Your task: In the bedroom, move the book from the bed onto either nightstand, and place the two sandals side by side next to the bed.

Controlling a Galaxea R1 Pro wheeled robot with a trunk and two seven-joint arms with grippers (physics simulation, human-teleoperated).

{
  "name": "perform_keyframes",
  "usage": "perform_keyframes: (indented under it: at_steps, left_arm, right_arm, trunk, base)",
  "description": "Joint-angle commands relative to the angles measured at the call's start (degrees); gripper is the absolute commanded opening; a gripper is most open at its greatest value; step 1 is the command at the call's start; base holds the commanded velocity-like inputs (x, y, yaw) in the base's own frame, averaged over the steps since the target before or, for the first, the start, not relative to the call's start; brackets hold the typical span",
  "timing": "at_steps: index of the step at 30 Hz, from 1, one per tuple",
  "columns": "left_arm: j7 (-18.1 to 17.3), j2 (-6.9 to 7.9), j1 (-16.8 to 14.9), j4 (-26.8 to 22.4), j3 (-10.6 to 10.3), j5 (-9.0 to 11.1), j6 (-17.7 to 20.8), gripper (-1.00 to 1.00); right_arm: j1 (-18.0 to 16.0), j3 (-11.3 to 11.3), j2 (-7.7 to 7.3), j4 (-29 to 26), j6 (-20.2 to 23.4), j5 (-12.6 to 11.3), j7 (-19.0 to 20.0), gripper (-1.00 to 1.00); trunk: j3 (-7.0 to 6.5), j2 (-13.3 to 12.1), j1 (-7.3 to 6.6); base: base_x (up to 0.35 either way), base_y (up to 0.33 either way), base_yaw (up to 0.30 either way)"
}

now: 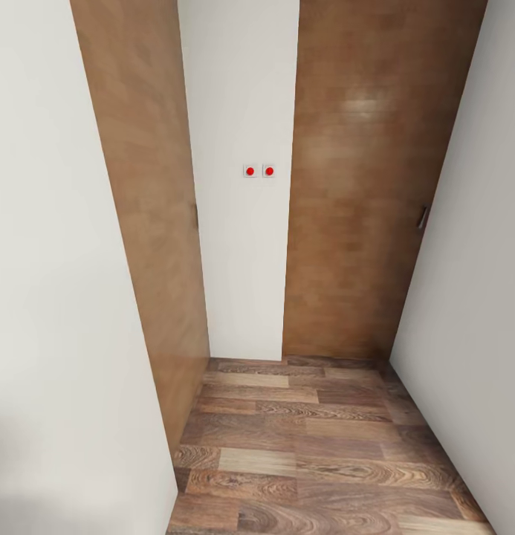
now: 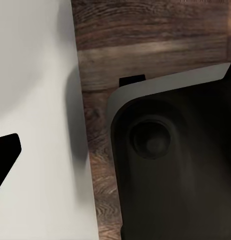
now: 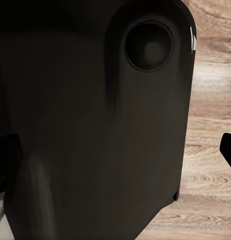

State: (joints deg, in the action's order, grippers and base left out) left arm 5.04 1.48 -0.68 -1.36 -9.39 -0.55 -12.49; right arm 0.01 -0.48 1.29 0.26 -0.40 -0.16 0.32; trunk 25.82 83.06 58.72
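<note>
The head view looks down a narrow hallway with a wood-plank floor (image 1: 309,446) running from 6 o'clock toward the centre. A white wall (image 1: 56,297) closes the 9 o'clock side and another white wall (image 1: 473,297) the 3 o'clock side. Straight ahead stands a white wall panel (image 1: 238,245) carrying two small white switches with red dots (image 1: 259,171), side by side at about 12 o'clock of centre. A brown wooden door (image 1: 149,223) flanks the panel toward 10 o'clock, seen at a steep angle, and a second brown door (image 1: 354,223) flanks it toward 2 o'clock, with a small metal handle (image 1: 422,216) at its 3 o'clock edge.

The left wrist view shows a dark rounded part of the robot's base (image 2: 175,165) over plank floor, next to a white wall. The right wrist view shows the same kind of dark rounded body (image 3: 95,125) above lighter planks.

Whether either pair of jaws is released or clenched cannot be told. The book, bed, nightstands and sandals cannot be placed from here.
</note>
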Motion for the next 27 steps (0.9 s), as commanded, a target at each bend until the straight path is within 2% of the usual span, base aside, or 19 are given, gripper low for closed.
perform_keyframes:
  at_steps: [1, 27]
  left_arm:
    - [0.3, 0.00, 0.0, 0.0, -0.5, -0.1, -0.2, 1.00]
    - [0.3, -0.05, 0.0, 0.0, -0.5, -0.1, -0.2, 1.00]
  right_arm:
    - [0.0, 0.0, 0.00, 0.0, 0.0, 0.0, 0.0, 1.00]
    - [0.0, -0.1, -0.02, 0.3, 0.0, 0.0, 0.0, 1.00]
  trunk:
    - [0.04, 0.0, 0.01]
    - [0.04, 0.0, 0.01]
  base:
    - [0.060, 0.000, 0.000]
    - [0.118, 0.000, 0.000]
